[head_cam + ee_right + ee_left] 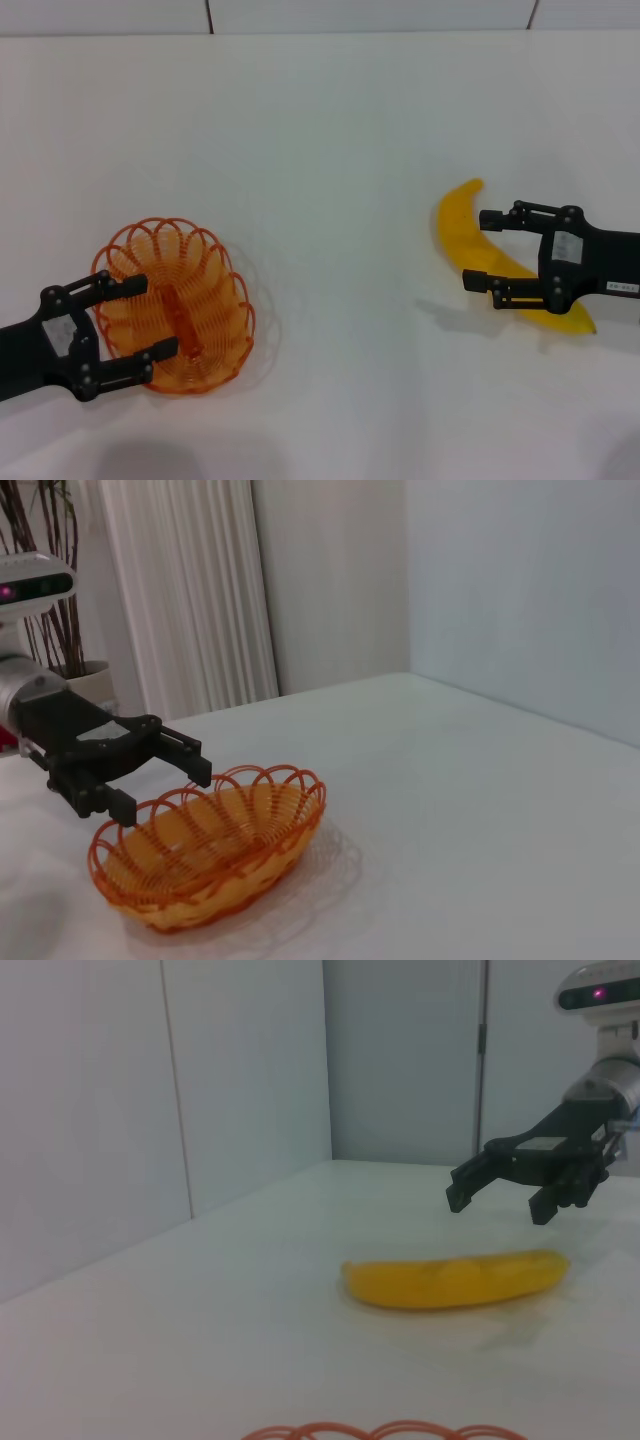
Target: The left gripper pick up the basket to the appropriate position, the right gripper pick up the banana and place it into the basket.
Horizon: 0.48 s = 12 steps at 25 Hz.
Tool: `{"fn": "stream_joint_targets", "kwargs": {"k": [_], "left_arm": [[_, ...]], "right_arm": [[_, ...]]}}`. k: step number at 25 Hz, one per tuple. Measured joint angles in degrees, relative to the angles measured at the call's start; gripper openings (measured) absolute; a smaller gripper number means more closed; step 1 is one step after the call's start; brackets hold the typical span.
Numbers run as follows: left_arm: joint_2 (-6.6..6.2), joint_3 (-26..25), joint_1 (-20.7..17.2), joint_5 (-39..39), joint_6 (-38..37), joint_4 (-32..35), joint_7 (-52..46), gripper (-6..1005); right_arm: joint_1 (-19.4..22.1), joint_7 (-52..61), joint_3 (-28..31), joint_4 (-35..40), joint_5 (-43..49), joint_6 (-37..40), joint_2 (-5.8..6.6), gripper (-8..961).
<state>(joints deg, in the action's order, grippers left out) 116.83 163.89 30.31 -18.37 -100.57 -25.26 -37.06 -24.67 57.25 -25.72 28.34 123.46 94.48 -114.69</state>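
Observation:
The orange wire basket (190,310) rests on the white table at the near left. My left gripper (152,318) is open, its two fingers straddling the basket's left end at rim height; the right wrist view shows the gripper (163,793) over that end of the basket (230,845). The yellow banana (455,225) lies on the table at the right. My right gripper (477,250) is open and hovers over the banana's middle. In the left wrist view the right gripper (497,1200) is clearly above the banana (455,1278), not touching it. The basket rim (390,1430) shows there too.
The white table (330,180) stretches between the basket and the banana. Pale walls stand beyond the table's far edge (320,32). A plant and a curtain (180,590) show behind the robot in the right wrist view.

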Motion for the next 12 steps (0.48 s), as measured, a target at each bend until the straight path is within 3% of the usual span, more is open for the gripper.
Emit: {"fn": "stream_joint_targets", "kwargs": {"k": [12], "left_arm": [[0.00,-0.09,0.19,-0.26,0.12,0.82,0.06,813]], "right_arm": [[-0.38,-0.48,-0.03,-0.48,-0.05,-2.83,-0.37,830]]}}
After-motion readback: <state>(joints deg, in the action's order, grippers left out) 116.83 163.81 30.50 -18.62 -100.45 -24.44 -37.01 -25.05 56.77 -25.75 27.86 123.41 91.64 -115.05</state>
